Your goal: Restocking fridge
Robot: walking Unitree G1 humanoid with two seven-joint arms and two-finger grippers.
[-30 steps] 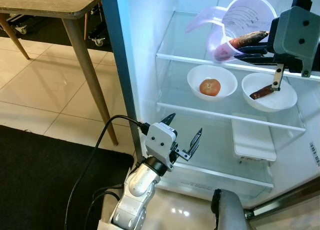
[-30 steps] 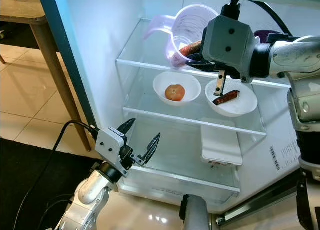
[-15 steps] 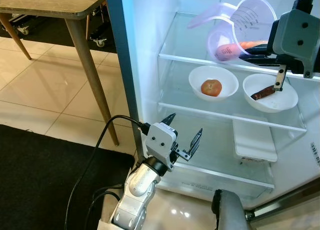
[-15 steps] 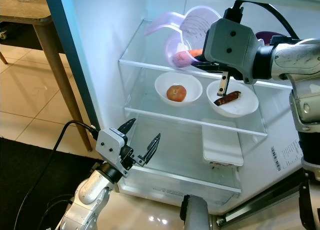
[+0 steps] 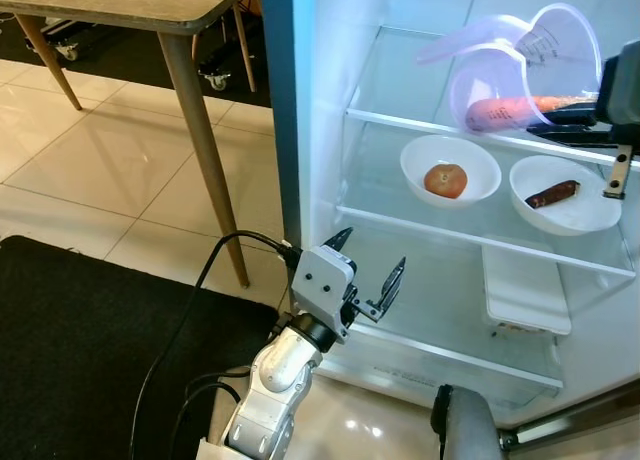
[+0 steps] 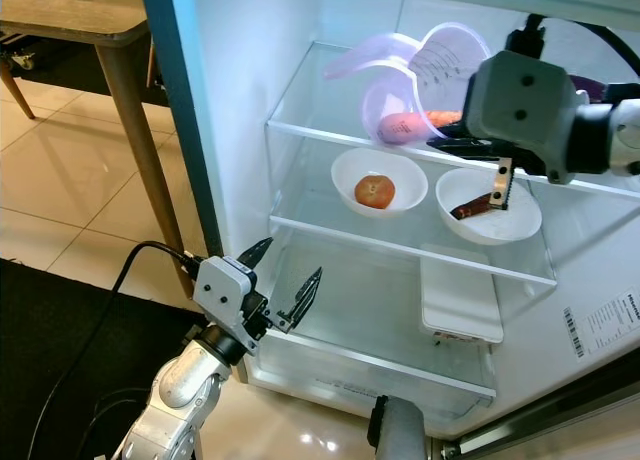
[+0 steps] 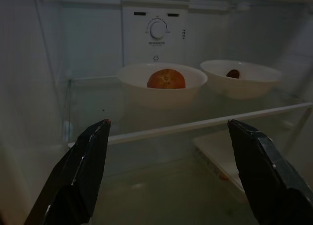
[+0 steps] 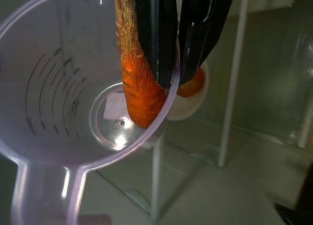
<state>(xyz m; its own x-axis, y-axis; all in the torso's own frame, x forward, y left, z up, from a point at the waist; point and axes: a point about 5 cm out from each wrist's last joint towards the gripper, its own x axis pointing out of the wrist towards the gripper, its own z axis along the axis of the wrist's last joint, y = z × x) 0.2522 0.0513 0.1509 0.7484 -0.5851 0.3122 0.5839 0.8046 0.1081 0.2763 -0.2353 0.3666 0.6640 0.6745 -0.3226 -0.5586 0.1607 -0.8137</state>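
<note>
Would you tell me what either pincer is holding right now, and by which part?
The right pincer pinches the clear measuring jug by its rim, a carrot lying inside. The left pincer is open, holding nothing.

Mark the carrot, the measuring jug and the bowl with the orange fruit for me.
carrot [image 8: 138, 93]: right wrist view, orange lower body.
measuring jug [image 6: 448, 52]: right eye view, clear upper wall.
bowl with the orange fruit [image 5: 478, 161]: left eye view, right rim.

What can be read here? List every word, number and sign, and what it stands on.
No text is legible enough to quote.
Measuring jug: printed scale marks and figures, too small to read.
Fridge control panel: dial with small print, blurred.
Sticker on the fridge wall: barcode and lines, unreadable.
White box: front label, unreadable.
</note>
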